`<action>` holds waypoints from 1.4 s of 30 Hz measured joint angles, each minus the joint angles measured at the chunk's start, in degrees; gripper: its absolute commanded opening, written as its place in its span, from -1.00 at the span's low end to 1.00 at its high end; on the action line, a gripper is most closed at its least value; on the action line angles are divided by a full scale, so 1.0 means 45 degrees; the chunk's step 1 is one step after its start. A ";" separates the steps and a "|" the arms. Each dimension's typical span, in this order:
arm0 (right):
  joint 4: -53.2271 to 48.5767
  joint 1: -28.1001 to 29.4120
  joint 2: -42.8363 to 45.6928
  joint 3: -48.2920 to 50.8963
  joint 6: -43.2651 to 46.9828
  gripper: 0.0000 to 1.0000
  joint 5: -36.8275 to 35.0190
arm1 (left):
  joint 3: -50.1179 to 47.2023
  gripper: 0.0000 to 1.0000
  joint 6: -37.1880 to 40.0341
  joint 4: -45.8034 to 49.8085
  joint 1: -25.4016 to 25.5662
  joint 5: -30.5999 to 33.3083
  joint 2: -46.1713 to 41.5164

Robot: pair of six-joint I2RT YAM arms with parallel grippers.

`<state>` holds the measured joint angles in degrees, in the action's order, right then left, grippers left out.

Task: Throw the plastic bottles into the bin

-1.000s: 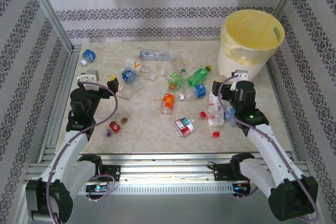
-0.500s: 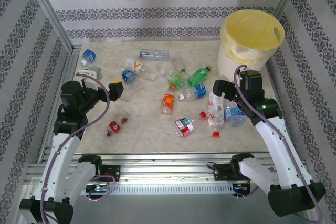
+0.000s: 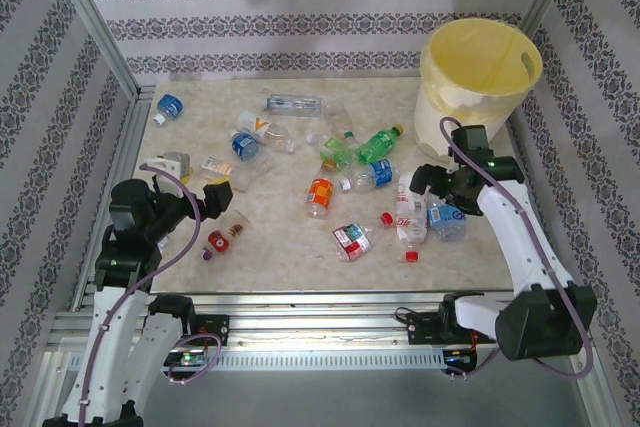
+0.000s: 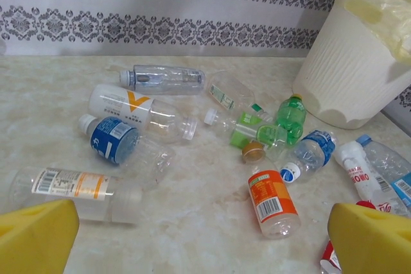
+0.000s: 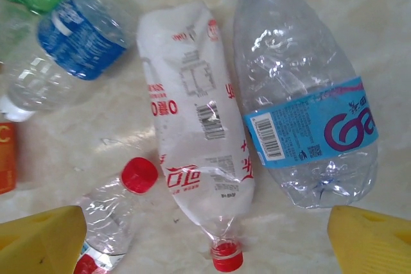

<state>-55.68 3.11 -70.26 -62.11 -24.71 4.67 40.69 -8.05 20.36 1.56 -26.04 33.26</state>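
Top view: plastic bottles (image 3: 350,239) lie scattered over the table (image 3: 280,257), all outside the bin (image 3: 470,122), which stands at the far-right corner. Left gripper (image 3: 216,190) is near the table's left side, jaws wide open, empty. Right gripper (image 3: 432,187) is just in front of the bin by a blue-label bottle (image 3: 447,219), jaws apart, nothing held
Left wrist: jaws spread wide, nothing btwn them; orange-label bottle (image 4: 273,200) ahead, bin at far right
Right wrist: jaws wide; white-label bottle (image 5: 199,145) & the blue-label one lie side by side below
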 measured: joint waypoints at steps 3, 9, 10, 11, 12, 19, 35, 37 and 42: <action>0.0034 0.0005 -0.0850 0.0015 0.0155 0.83 0.0296 | -0.0330 0.99 -0.0039 0.0068 -0.0005 0.0170 -0.0233; 0.0423 0.0005 -0.2531 -0.0189 0.0223 0.65 0.0714 | -0.0962 0.99 -0.0180 0.0335 0.0000 0.0330 -0.0894; 0.0466 0.0005 -0.3026 -0.0393 0.0248 0.60 0.0748 | -0.1010 0.99 -0.0194 0.0398 0.0000 0.0393 -0.1015; 0.0515 0.0005 -0.3429 -0.0593 0.0257 0.57 0.0743 | -0.1035 0.99 -0.0228 0.0457 0.0000 0.0432 -0.1103; 0.0597 0.0005 -0.3881 -0.0801 0.0282 0.53 0.0743 | -0.1064 0.99 -0.0233 0.0491 0.0000 0.0491 -0.1209; 0.0855 0.0005 -0.5717 -0.1851 0.0597 0.36 0.0515 | -0.1190 0.99 -0.0277 0.0889 0.0000 0.0636 -0.1792; 0.1613 0.0010 -0.7227 -0.2113 0.0962 0.24 0.0282 | -0.1229 0.99 -0.0423 0.1438 0.0000 0.1287 -0.2667; 0.1831 0.0010 -0.7291 -0.2113 0.0957 0.28 0.0335 | -0.1263 0.99 -0.0423 0.1438 0.0000 0.1292 -0.2696; 0.2254 0.0228 -0.7509 -0.2113 0.0845 0.41 0.0607 | -0.1413 0.99 -0.0418 0.1443 0.0000 0.1379 -0.2691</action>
<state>-45.54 4.14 -104.05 -71.61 -20.91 7.40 34.33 -9.93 26.85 1.56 -19.84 21.15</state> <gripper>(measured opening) 0.684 0.997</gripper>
